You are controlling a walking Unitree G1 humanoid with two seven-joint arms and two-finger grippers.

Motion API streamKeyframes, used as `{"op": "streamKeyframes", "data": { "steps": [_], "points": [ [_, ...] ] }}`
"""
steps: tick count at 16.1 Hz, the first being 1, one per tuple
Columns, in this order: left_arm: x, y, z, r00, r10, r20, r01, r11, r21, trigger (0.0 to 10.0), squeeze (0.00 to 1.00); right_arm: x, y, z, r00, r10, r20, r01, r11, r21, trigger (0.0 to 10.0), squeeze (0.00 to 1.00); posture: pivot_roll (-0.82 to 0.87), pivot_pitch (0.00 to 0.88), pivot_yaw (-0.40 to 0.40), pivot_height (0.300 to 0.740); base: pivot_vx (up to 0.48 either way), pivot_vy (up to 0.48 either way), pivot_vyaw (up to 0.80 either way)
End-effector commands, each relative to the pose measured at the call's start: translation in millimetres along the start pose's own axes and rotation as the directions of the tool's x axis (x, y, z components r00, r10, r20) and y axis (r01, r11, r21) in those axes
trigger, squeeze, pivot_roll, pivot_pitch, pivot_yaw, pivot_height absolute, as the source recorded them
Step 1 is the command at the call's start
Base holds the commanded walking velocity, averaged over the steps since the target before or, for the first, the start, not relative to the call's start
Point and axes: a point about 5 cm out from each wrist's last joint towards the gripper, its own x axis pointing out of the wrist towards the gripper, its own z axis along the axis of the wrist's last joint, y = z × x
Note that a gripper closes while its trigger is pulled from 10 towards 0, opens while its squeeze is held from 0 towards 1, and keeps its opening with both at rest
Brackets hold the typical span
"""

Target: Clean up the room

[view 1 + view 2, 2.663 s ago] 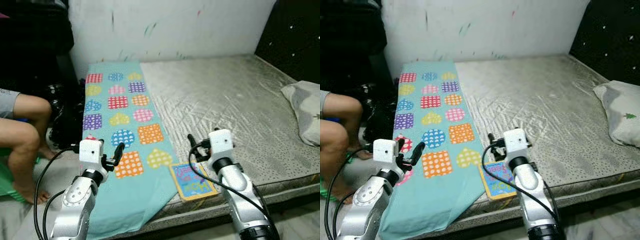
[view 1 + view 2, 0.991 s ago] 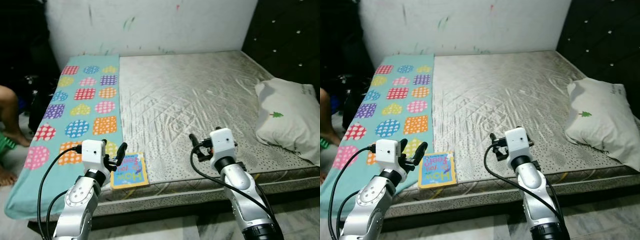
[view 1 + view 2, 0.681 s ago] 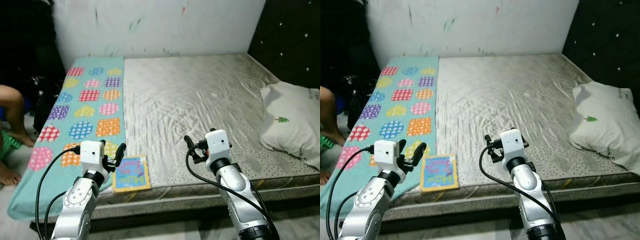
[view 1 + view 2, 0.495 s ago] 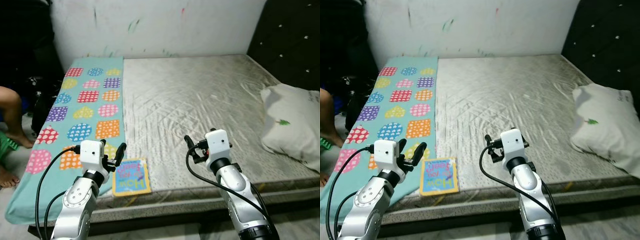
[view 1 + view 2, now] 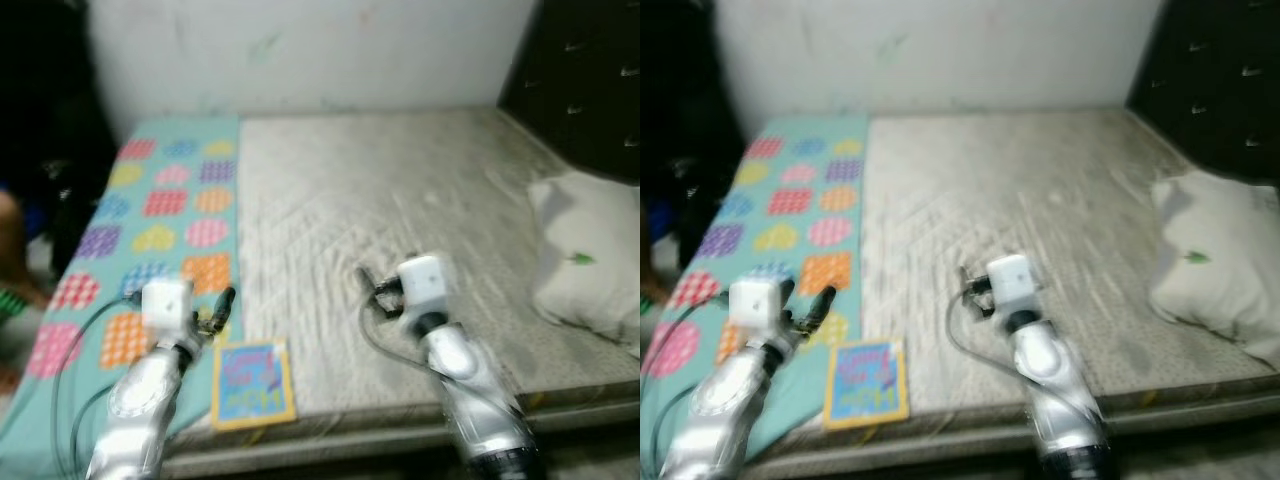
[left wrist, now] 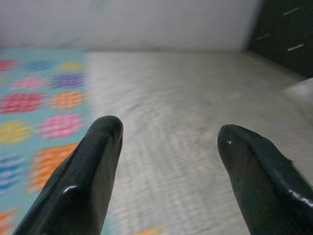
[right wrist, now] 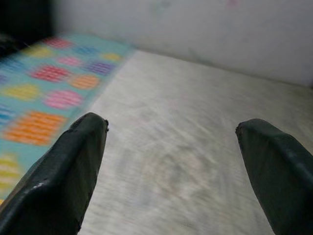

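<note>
Fingers of the left gripper [image 6: 166,161] are seen spread wide, nothing between them; those of the right gripper [image 7: 171,161] are likewise held wide apart and empty. Both are raised over the near edge of the mattress [image 5: 400,200], touching nothing. Head views are blurred.

A colourful book [image 5: 252,383] is noted lying flat at the mattress's near edge, just beside the teal patterned blanket [image 5: 170,210] that is spread along the left edge and hangs over the near left corner. The left gripper is placed just above and left of the book, over the blanket. A white pillow [image 5: 585,255] is seen at the right edge, against the dark headboard [image 5: 590,80].

Judged progress: early. Nothing is grasped; the book is not yet picked up, the blanket is left unfolded.
</note>
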Motion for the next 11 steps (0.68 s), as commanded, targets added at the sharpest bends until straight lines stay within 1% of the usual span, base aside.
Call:
{"op": "streamKeyframes", "data": {
  "steps": [1,2,5,11],
  "points": [
    [-5.6,11.1,-1.4,0.999,0.034,-0.016,-0.033,0.999,0.025,10.0,0.00,5.7,7.8,10.6,0.999,0.014,0.037,-0.014,1.000,0.012,10.0,0.00,-0.11,0.000,-0.021,0.740,0.262,0.000,0.00],
    [-5.4,10.9,-1.7,0.999,0.032,-0.017,-0.031,0.999,0.023,10.0,0.00,5.8,7.7,10.6,0.999,0.014,0.038,-0.014,1.000,0.012,10.0,0.00,-0.11,0.000,-0.021,0.740,0.262,0.000,0.00],
    [-5.4,11.3,-3.6,0.999,0.041,-0.030,-0.040,0.999,0.012,10.0,0.00,5.6,7.2,10.5,0.999,0.014,0.038,-0.014,1.000,0.012,10.0,0.00,-0.11,0.000,-0.023,0.740,0.000,0.000,0.00],
    [-5.2,11.5,-3.6,0.999,0.045,-0.030,-0.044,0.999,0.016,10.0,0.00,5.5,7.4,10.2,0.999,0.019,0.038,-0.019,1.000,0.007,10.0,0.00,-0.11,0.000,-0.024,0.740,0.000,0.000,0.00]
  ]
}}
